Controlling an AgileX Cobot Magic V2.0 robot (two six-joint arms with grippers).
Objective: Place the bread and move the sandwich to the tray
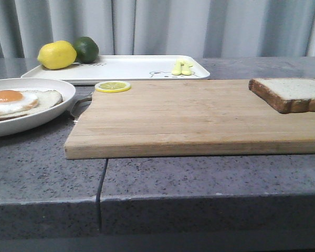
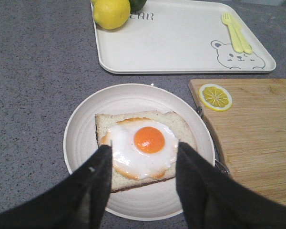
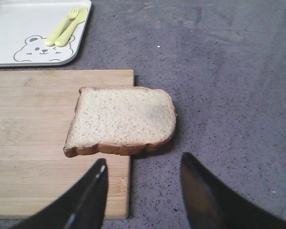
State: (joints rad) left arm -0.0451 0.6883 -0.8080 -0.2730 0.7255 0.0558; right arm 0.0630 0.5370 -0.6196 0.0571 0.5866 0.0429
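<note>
So nothing's been picked up yet as far as I can tell. The bread (image 3: pixel 121 121) lies flat at the right end of the board (image 1: pixel 189 118), and the right wrist view shows it hanging partly off the board's right edge over the counter (image 1: pixel 42 173). The right gripper (image 3: pixel 143 191) hovers just short of it, fingers spread wide and empty. Over on the left, the sandwich (image 2: pixel 143 145) is only half built: one slice with a fried egg on top, sitting on its plate (image 2: pixel 81 138) just left of the board. The left gripper (image 2: pixel 142 164) is wide open above the near side of that plate, holding nothing. The tray (image 1: pixel 131 67) is at the far side, with a lemon (image 1: pixel 56 54) and a lime (image 1: pixel 86 48) in its far-left corner and a little yellow fork set (image 1: pixel 182 67) towards the right, so the middle is bare. I'd say the bread comes first. That overhang looks like a gift: slide one finger under the part off the board, pinch by the crust, go gentle because a soft slice will probably fold. Carry it level and set it square on the egg. There's a lemon slice (image 1: pixel 112 86) on the board's far-left corner, so I'd stay clear of it.
</note>
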